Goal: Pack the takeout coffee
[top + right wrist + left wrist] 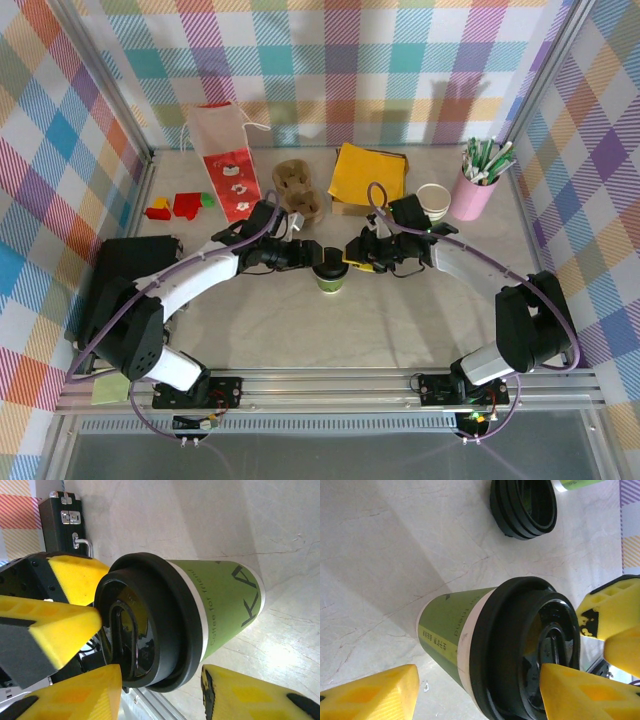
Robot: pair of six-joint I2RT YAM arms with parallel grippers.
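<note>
Small green paper cup [331,283] upright near the middle of a pale table [400,330], black lid [331,268] seated on its white rim. Resting on the tabletop, not lifted. Flanked by two robot arms reaching in from either side.

On one side, the left gripper [480,677] straddling the cup, yellow fingers [370,695] spread wide. Clear gap between one finger and the green wall. Other finger overlapping the top of the lid, contact there impossible to judge.

On the opposite side, the right gripper [161,672], level with the lid, yellow pads [250,695] parted with the lid's edge between them. Bare table showing between one pad and the cup wall, so not clamped.

Nearby on the table, a short stack of spare lids [525,505], also black.

Farther back: brown cup carrier [298,190], stack of yellow paper [368,172], stack of white cups [434,200], pink cup of green-and-white straws [475,185], red-and-white paper bag [225,160]. Black case [130,265] at the left edge. Plaid cloth on the walls.
</note>
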